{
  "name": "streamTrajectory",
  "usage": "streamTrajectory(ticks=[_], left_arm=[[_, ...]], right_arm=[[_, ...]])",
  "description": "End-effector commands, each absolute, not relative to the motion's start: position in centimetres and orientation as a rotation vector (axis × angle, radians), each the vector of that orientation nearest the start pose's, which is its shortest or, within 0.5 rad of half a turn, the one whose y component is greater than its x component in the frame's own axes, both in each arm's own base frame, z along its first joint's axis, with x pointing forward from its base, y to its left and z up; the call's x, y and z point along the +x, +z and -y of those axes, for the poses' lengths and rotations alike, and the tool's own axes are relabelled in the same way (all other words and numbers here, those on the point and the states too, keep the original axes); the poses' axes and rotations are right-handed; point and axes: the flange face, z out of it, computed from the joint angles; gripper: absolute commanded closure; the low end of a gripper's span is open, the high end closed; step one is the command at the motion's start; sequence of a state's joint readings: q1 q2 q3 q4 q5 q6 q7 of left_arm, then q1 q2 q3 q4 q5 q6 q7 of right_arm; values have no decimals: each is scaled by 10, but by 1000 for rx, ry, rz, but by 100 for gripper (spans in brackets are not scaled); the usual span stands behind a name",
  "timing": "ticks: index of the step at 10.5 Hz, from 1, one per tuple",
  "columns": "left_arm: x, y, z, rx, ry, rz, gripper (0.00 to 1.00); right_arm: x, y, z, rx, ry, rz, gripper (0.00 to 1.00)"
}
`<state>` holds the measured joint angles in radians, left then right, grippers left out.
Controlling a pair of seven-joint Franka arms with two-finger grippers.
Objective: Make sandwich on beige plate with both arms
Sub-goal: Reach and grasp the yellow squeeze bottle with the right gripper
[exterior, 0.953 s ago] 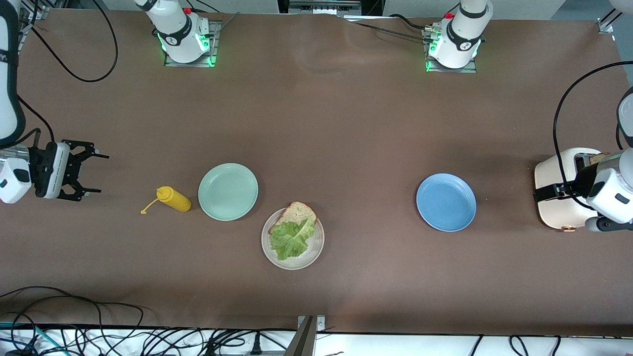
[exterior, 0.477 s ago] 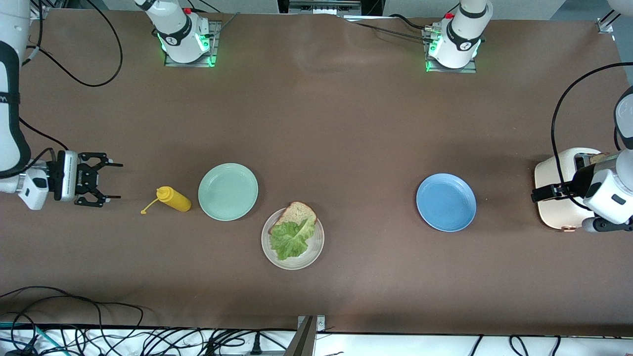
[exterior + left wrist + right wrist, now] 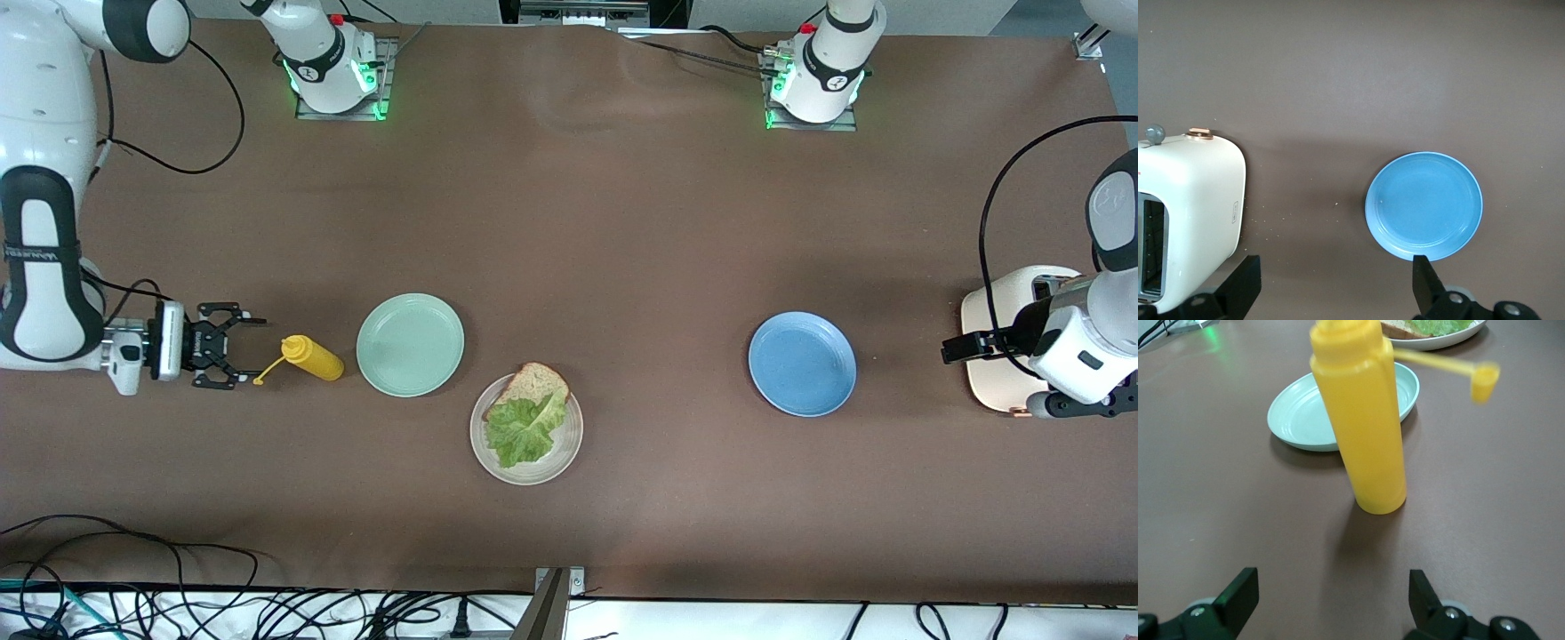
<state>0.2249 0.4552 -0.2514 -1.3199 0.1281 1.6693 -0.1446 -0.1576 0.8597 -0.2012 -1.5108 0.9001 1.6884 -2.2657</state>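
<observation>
I line my spread right claw point(image 3: 233, 346) up on the yellow bottle point(image 3: 313, 357) to sauce the lettuce point(image 3: 523, 428) on the beige plate point(image 3: 564, 453), while my spread left claw point(image 3: 965, 347) waits over the toaster point(image 3: 1000, 384).

The front camera looks down from high; 2 wrist cameras sit close, probably sharing its blue plate point(image 3: 1424, 207) and mustard bottle point(image 3: 1361, 420).

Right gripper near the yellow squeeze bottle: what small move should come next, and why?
Probably a short advance to bring the open right gripper around the yellow squeeze bottle, then close. Its fingers face the upright bottle but stop short of it. The beige plate holds one bread slice and lettuce, with no sauce visible.
</observation>
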Motion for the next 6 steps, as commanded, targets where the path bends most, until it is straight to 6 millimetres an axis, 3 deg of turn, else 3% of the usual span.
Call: streamTrajectory(ticks=[1,6], left_arm=[[678,474,-27,-3087,145,158,0],[677,474,-31,-3086,150,160,0]], right_arm=[[653,138,124,-1661,-672,1550,0],[664,135,84,-1623,-761,1506,0]])
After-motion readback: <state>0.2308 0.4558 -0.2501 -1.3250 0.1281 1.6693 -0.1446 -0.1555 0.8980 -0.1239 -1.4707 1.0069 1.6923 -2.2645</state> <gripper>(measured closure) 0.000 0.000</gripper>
